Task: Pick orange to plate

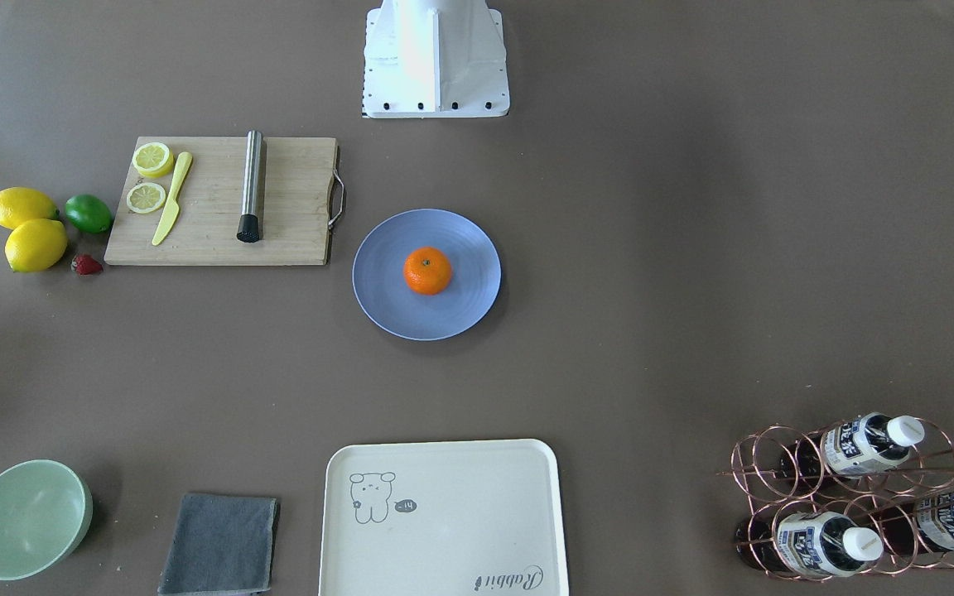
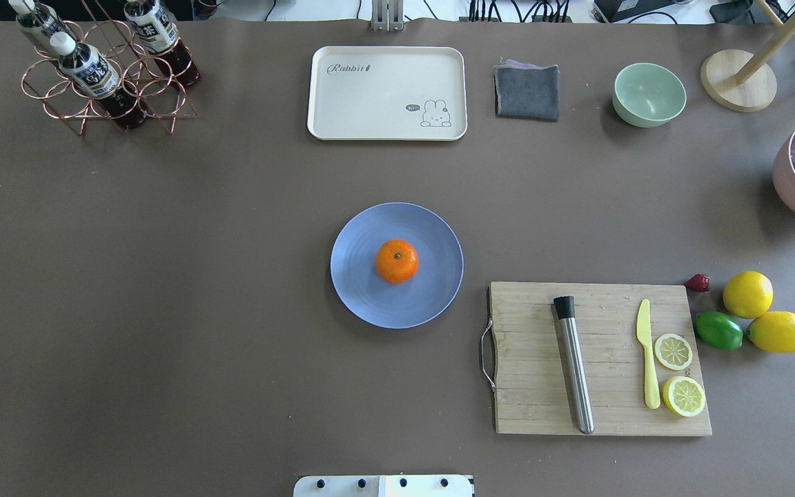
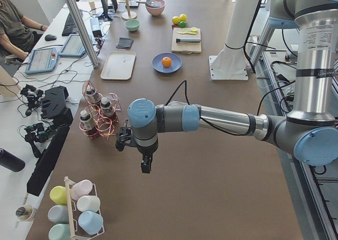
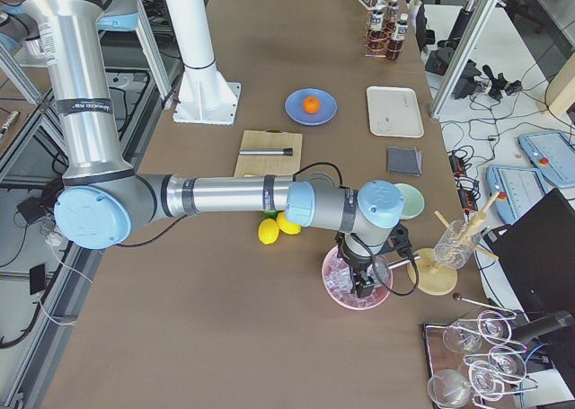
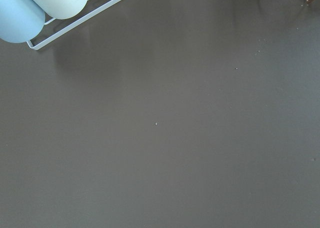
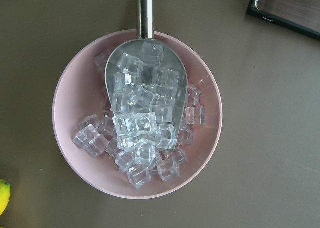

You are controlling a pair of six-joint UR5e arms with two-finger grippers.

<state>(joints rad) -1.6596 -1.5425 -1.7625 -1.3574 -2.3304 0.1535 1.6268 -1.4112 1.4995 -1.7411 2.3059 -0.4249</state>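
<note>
The orange [image 1: 427,271] sits near the middle of the plate [image 1: 463,245], stem dimple up, with nothing touching it. The left gripper [image 3: 146,168] hangs well away from the plate over bare table and holds nothing visible, though whether its fingers are apart or together cannot be told. The right gripper [image 4: 363,286], also far from the plate, hovers above a pink bowl [image 6: 68,90] of ice cubes, its opening likewise impossible to judge.

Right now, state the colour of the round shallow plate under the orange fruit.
Blue-lavender plate, clearest in overhead exterior view.
</note>
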